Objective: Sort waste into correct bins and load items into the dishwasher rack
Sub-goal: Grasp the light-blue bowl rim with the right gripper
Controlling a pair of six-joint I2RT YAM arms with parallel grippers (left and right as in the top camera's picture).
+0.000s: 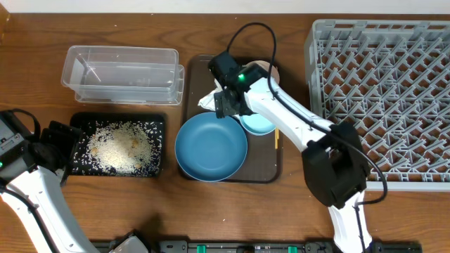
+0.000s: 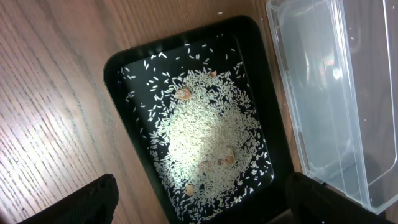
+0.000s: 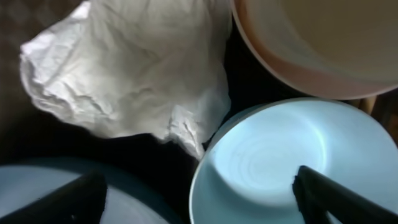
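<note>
From above, the right gripper (image 1: 223, 100) is hanging over the brown tray (image 1: 271, 174), right by the napkin (image 1: 207, 102). The big bowl (image 1: 211, 147), small bowl (image 1: 257, 125) and cup (image 1: 266, 69) are crowding close around it, and the rack (image 1: 383, 98) is sitting off to the right. The left gripper (image 1: 62, 144) is waiting at the left end of the black tray (image 1: 160, 123), where the rice (image 1: 119, 144) is lying, with the clear bin (image 1: 119, 74) just behind. In the left wrist view, its fingers (image 2: 93, 199) are spreading wide with nothing between them. If this arm dips, it could bump the black tray and send rice jumping onto the table. In the right wrist view, the fingers (image 3: 68, 199) are standing wide apart too, pinching nothing. The napkin is lying just ahead, and one corner is reaching the small bowl's rim. Here a finger could be landing on that rim instead of the paper, so the bowl might tip or knock the cup. The napkin is also soft and crumpled, so a thin pinch might be letting it slip out on the way to a bin.
</note>
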